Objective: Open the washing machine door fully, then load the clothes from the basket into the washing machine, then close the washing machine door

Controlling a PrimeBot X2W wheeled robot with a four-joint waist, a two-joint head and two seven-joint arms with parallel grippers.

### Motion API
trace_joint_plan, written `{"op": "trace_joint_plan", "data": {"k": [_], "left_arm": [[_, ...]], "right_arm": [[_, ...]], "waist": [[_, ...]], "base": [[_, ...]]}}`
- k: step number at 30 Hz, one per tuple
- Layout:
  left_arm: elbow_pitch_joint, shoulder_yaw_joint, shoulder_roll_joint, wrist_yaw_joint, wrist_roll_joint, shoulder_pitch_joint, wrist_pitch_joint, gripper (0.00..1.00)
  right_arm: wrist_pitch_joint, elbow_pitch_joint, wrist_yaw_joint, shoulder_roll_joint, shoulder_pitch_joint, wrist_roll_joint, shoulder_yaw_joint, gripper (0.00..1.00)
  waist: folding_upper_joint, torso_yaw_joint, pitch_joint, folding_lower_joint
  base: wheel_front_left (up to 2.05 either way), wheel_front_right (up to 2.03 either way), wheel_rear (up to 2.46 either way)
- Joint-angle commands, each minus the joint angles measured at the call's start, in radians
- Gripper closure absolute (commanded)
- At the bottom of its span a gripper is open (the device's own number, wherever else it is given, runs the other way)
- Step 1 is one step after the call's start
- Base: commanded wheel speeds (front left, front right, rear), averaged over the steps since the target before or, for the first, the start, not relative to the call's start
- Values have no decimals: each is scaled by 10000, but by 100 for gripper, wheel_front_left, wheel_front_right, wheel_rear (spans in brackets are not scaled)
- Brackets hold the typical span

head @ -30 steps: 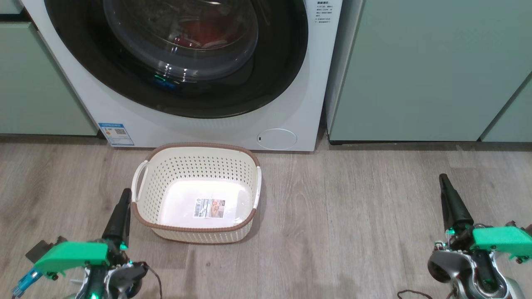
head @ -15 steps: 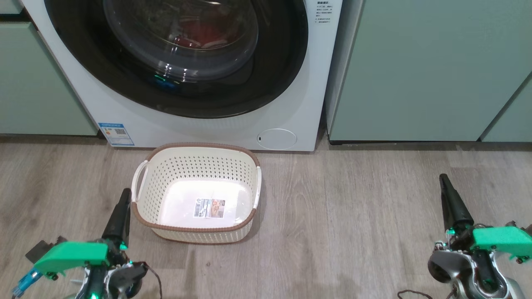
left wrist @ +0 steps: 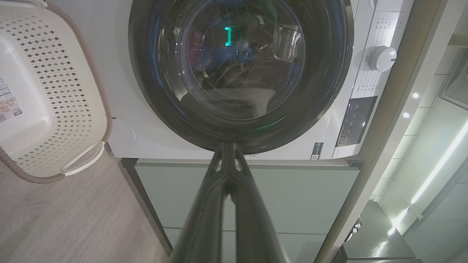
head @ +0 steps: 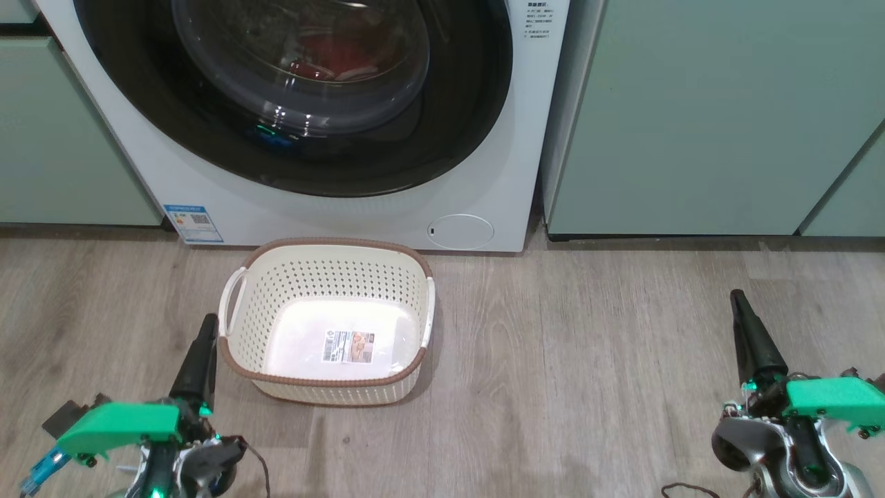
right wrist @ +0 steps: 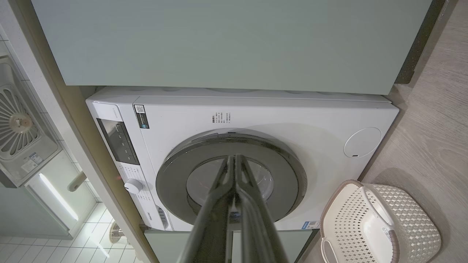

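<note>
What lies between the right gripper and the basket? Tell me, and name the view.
Bare wooden floor lies between the right gripper and the basket, with nothing resting on that stretch, as the head view shows.

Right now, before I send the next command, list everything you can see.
washing machine: one, white, between cabinets
washing machine door: one, black rim, shut
clothes: count unclear, red, behind the door glass
basket: one, cream with brown rim, before the machine
service flap: one, white, machine's lower right
energy sticker: one, blue, machine's lower left
cabinets: at least two, pale green, flanking machine
floor: grey-brown wood
left tool: one, dark, shut, left of basket
right tool: one, dark, shut, far right
</note>
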Motion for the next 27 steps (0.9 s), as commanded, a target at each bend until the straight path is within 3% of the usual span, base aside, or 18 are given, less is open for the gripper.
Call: {"op": "trace_joint_plan", "data": {"k": [1,27], "left_arm": [[-291,370,62,-90,75,-493,59,100],[-291,386,51,-90,88,-494,72,100]], "right_arm": [[47,-325,0,-84,-500,-88,169,100],[54,-325,0,-78,-501,-96,159,100]], "waist": [[0,0,0,0],[0,0,0,0]], "base": [[0,0,0],[0,0,0]]}}
